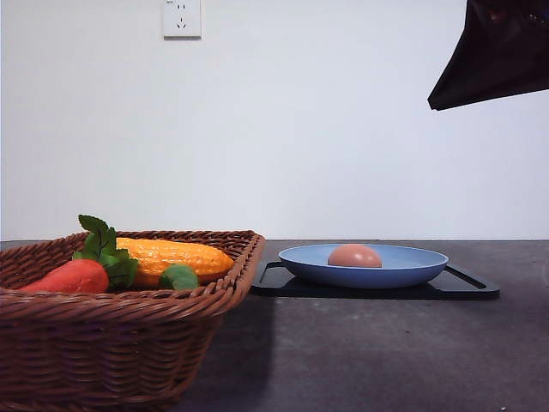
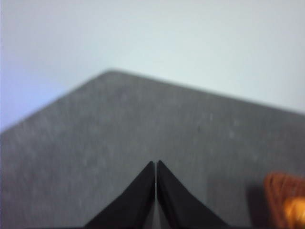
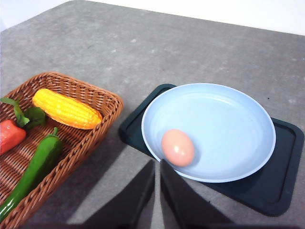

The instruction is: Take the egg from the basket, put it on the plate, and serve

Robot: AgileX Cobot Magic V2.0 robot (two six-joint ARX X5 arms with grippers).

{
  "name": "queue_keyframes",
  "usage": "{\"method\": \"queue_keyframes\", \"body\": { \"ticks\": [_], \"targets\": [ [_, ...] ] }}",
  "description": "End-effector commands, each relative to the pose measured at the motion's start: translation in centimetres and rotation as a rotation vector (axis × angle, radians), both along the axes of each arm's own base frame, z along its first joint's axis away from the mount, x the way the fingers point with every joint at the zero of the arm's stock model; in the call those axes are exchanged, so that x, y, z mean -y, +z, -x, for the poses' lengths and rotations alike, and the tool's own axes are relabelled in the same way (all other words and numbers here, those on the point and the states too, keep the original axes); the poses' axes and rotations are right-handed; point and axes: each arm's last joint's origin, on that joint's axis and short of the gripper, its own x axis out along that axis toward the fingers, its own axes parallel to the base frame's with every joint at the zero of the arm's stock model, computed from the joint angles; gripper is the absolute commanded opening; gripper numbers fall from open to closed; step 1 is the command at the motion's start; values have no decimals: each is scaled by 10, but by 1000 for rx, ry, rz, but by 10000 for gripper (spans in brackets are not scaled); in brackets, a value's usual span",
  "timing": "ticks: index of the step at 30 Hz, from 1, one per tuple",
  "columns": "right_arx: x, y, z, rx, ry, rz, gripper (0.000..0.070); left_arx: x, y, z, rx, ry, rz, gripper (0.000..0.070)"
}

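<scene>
The egg [image 3: 177, 147] already lies in the blue plate [image 3: 238, 119], near the rim on the basket [image 3: 90, 98] side; the plate sits on a black tray [image 3: 281, 191]. Smooth and rounded, the egg likely rolls and slips easily, so serving probably calls for lifting plate or tray level by its edge. Open surface [image 3: 143, 47] surrounds the tray. Both the right pincer [image 3: 157, 167] and the left pincer [image 2: 156, 167] are clenched and carry nothing.
</scene>
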Motion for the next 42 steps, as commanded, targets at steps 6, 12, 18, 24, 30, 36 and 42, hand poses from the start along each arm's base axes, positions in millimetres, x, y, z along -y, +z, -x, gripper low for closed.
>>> {"method": "queue_keyframes", "body": {
  "ticks": [6, 12, 18, 24, 30, 36, 42],
  "targets": [
    [-2, 6, -1, 24, 1, -31, 0, -1, -30, -7, -64, -12, -12, 0],
    [-2, 7, -1, 29, 1, -34, 0, 1, -39, -9, -78, -73, -9, 0],
    [-3, 7, -1, 31, 1, -36, 0, 4, -41, -10, -82, -169, 16, 0],
    [-3, 7, -1, 31, 1, -36, 0, 4, -41, -10, -80, -178, 32, 0],
    [-3, 7, -1, 31, 1, -36, 0, 4, -41, -10, -80, -178, 32, 0],
    [-3, 7, -1, 31, 1, -36, 0, 4, -41, -10, -80, -178, 33, 0],
    [-2, 7, -1, 43, 8, -18, 0, 4, -41, -10, -80, -178, 32, 0]
  ]
}}
